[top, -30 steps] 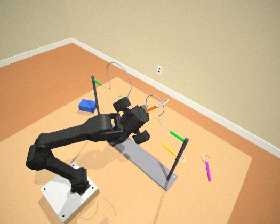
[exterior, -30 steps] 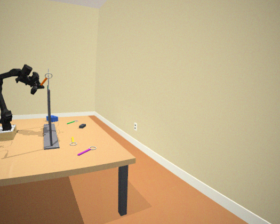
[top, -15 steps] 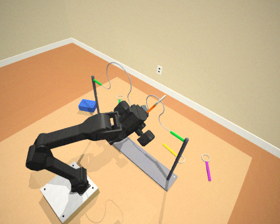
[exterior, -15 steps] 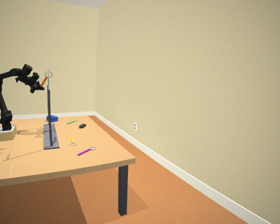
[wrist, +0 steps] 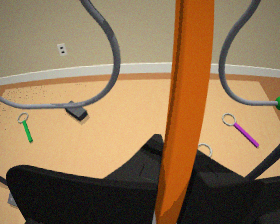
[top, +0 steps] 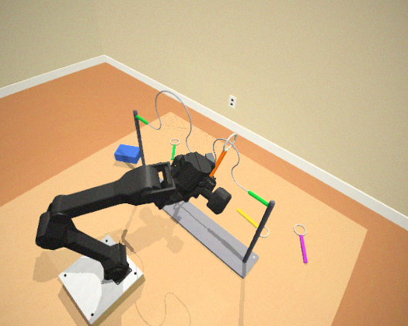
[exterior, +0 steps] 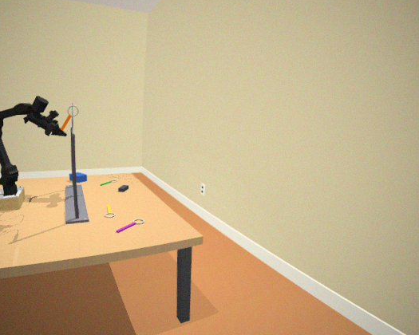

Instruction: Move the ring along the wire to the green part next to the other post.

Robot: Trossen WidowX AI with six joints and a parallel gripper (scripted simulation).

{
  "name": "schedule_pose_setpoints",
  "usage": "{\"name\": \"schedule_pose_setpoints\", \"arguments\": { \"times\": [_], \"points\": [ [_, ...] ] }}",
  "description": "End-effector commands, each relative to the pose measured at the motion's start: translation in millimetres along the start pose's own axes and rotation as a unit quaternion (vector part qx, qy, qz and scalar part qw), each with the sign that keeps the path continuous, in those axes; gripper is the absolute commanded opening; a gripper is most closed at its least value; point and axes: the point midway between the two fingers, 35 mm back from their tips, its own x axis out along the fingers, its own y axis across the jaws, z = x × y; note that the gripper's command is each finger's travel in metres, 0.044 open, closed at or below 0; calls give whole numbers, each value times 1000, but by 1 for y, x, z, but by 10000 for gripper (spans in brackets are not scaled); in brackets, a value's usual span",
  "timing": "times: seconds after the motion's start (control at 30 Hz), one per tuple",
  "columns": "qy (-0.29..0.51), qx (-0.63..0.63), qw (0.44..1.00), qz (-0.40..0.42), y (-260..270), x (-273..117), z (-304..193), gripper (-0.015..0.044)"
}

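Note:
The ring (top: 235, 135) (exterior: 78, 111) is upright around the grey wire (top: 190, 126) (wrist: 118, 60), near the top of the arch closer to the near post (top: 258, 232) (exterior: 74, 169). I cannot tell whether ring and wire touch. Its orange handle (top: 218, 164) (exterior: 66, 122) (wrist: 192, 75) slants down to my gripper (top: 210, 177) (exterior: 64, 132) (wrist: 164, 142), which is shut on it, on the arm's side of the wire. The ring is out of the wrist view. One green part (top: 258, 198) (wrist: 278, 103) adjoins the near post, the other (top: 141, 119) the far post (top: 139, 141).
A grey base plate (top: 188, 215) (exterior: 81, 213) lies under the wire. A blue block (top: 127, 154) (exterior: 79, 177), a dark block (exterior: 123, 188) (wrist: 76, 111) and loose rings with green (top: 173, 151) (wrist: 27, 131), yellow (top: 247, 217) and magenta (top: 303, 249) (wrist: 246, 135) handles lie on the table.

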Motion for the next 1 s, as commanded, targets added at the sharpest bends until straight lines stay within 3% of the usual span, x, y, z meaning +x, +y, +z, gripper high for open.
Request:
{"name": "schedule_pose_setpoints", "arguments": {
  "times": [0.0, 0.97],
  "points": [
    [-4, -49, 998, -28, -6, -1, 1, -150],
    [-23, -324, 925, -194, -44, -8, 16, -150]
  ]
}}
